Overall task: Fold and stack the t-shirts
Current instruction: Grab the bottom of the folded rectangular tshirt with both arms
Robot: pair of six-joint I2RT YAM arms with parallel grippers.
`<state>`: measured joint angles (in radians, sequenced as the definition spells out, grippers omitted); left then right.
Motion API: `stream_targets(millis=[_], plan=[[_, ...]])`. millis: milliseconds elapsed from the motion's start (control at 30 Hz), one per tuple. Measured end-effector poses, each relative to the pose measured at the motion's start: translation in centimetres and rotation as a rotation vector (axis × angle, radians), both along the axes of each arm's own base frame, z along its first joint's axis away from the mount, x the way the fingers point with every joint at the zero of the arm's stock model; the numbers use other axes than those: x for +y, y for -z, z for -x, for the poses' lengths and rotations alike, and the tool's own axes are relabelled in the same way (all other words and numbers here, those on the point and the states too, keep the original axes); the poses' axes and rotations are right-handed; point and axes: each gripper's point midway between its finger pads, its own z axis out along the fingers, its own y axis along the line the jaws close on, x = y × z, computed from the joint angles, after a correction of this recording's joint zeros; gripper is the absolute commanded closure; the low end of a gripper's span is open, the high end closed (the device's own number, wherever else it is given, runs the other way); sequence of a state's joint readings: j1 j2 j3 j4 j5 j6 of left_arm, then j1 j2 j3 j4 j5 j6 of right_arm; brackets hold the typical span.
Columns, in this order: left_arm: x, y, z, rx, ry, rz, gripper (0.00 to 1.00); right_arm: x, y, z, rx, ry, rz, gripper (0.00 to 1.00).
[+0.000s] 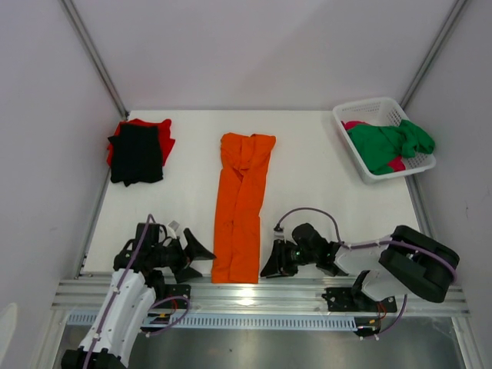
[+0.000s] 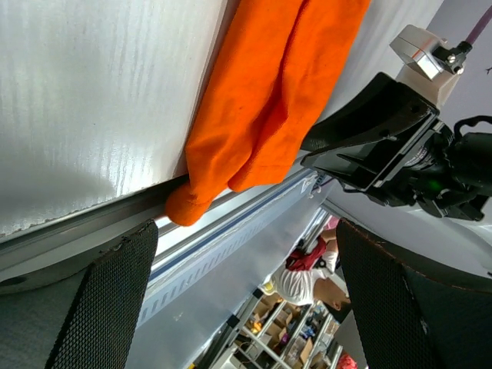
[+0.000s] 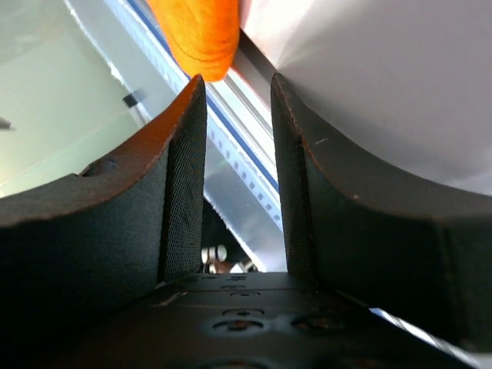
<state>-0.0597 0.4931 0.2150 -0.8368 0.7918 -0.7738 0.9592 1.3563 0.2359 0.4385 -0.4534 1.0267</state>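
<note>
The orange shirt [image 1: 242, 204] lies in a long strip mid-counter [image 1: 323, 192], its near end drooping over the edge. The left pincer [image 1: 196, 260] is spread wide just left of that end. The right pincer [image 1: 270, 266], opposite, stands half-parted and seemingly empty.

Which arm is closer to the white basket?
Right. The right arm is on the same side of the orange t-shirt as the white basket; the left arm is opposite.
</note>
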Motion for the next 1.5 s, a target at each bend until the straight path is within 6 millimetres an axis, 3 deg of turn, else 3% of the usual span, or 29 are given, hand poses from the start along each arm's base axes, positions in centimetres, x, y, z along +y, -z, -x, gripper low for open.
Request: stream_targets(millis=[400, 533, 600, 700, 733, 933, 1200, 1400, 1500], plan=[[0.1, 0.2, 0.3, 0.025, -0.010, -0.006, 0.01, 4.0, 0.6, 1.2, 0.094, -0.090, -0.140, 0.62], [0.1, 0.3, 0.3, 0.028, -0.012, -0.010, 0.00, 4.5, 0.6, 1.3, 0.093, -0.092, -0.156, 0.61], [0.1, 0.3, 0.3, 0.029, -0.012, -0.011, 0.01, 4.6, 0.6, 1.2, 0.086, -0.093, -0.154, 0.69], [0.1, 0.3, 0.3, 0.029, -0.012, -0.011, 0.01, 4.8, 1.0, 0.9, 0.071, -0.082, -0.132, 0.99], [0.1, 0.3, 0.3, 0.029, -0.012, -0.011, 0.01, 4.7, 1.1, 0.8, 0.069, -0.077, -0.125, 1.00], [0.0, 0.1, 0.1, 0.005, -0.012, 0.003, 0.01, 4.7, 1.3, 0.7, 0.068, -0.073, -0.117, 1.00], [-0.4, -0.8, -1.8, -0.090, -0.043, 0.044, 0.03, 4.9, 1.4, 0.7, 0.068, -0.081, -0.106, 1.00], [0.2, 0.2, 0.0, 0.065, -0.064, -0.018, 0.03, 5.3, 1.4, 0.7, 0.063, -0.105, -0.091, 1.00], [1.0, -0.2, 0.3, 0.113, -0.072, -0.091, 0.03, 5.6, 1.3, 0.5, 0.056, -0.117, -0.086, 1.00]])
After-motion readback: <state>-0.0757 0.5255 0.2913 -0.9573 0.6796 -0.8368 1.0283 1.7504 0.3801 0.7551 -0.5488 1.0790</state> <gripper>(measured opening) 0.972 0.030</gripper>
